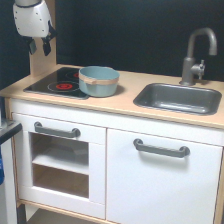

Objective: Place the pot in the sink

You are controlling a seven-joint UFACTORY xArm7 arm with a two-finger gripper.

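Observation:
The light blue-grey pot (98,81) with a tan rim band stands upright on the right side of the black hob (59,83), partly over the wood countertop. To its right, set in the counter, lies the dark grey sink (177,98), with nothing in it. My gripper (39,47) hangs at the top left, above and behind the hob's left side, well apart from the pot. Its two dark fingers point down with a gap between them and hold nothing.
A grey faucet (196,54) rises behind the sink. The light wood countertop (120,100) tops a white cabinet with an oven door handle (56,131) and a cupboard handle (161,148). A wooden panel (42,64) stands behind the hob.

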